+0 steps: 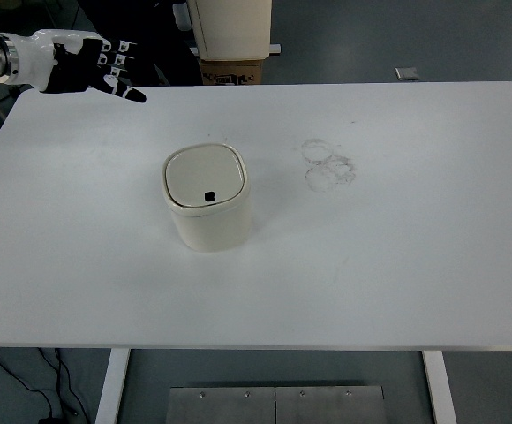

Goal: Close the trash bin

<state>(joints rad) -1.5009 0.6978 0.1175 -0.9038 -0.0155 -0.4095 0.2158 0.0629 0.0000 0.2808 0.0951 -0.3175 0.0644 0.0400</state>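
A cream trash bin (208, 199) with rounded corners stands left of the table's middle. Its flat lid lies level in the rim, with a small black square near the lid's front edge. My left hand (97, 69) hovers over the table's far left corner, well away from the bin, fingers spread and holding nothing. The right arm does not show.
Faint ring-shaped smudges (328, 165) mark the white table (397, 265) right of the bin. Past the far edge stand a cream cabinet (231, 26) and a cardboard box (232, 71). A small grey object (407, 74) lies on the floor.
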